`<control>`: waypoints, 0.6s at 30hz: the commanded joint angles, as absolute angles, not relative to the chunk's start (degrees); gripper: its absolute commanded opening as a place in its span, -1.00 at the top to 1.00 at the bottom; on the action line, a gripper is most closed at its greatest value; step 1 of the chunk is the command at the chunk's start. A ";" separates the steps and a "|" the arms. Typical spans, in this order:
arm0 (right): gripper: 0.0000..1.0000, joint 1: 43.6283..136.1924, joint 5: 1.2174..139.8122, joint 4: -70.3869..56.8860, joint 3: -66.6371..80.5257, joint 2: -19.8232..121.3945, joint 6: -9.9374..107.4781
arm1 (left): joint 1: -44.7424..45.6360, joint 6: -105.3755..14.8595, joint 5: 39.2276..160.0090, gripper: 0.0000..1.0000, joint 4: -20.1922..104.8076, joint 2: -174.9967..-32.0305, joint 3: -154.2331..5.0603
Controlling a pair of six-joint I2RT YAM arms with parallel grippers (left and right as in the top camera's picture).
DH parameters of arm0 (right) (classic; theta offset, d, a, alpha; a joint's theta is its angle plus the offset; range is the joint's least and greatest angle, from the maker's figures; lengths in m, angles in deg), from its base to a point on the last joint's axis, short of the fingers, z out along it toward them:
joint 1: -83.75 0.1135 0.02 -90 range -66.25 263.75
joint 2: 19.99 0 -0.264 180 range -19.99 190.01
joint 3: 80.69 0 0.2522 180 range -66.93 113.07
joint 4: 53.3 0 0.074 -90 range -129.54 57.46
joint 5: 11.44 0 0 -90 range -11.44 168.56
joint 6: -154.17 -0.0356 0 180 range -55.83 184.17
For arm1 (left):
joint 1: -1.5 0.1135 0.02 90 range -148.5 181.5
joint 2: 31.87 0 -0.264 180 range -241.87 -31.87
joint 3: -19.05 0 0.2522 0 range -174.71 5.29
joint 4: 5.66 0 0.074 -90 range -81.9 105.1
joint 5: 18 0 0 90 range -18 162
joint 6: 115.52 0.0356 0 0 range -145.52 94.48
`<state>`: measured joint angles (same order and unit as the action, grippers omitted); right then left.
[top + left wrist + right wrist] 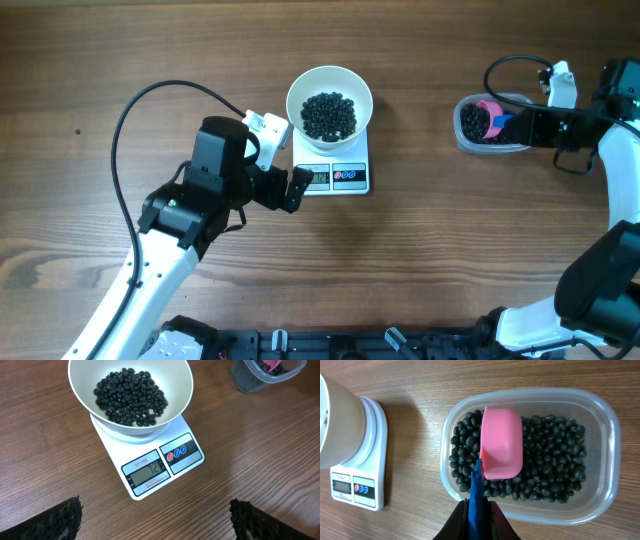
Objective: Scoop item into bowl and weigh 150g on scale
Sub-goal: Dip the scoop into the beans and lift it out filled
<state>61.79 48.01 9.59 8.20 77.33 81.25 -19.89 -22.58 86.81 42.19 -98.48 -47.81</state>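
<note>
My left gripper (156,522) stands released, fingers wide, near the scale (150,467). The bowl (180,380) sits on it, holding beans (131,397). My right gripper (477,515) clenches the scoop (502,442) handle, with the scoop on beans in the container (605,425).

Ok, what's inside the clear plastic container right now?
Black beans line the clear container, and a pink scoop rests in them, its blue handle gripped by the right end effector. Whatever lies beneath the scoop is hidden.
</note>
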 commanded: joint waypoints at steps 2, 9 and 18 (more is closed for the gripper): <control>0.91 61.86 43.93 10.66 8.35 78.05 80.88 | -20.09 -21.42 86.46 -0.99 42.01 -98.63 -48.55; 0.91 60.59 39.45 10.68 8.35 78.05 80.05 | -20.09 -21.42 86.46 -1.00 42.01 -98.63 -48.55; 0.91 59.67 39.03 10.75 8.35 78.05 76.90 | -20.09 -21.42 86.46 -1.00 42.03 -98.63 -48.55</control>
<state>59.78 42.57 10.64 8.20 77.33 78.12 -19.89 -22.58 86.81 42.19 -98.48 -47.81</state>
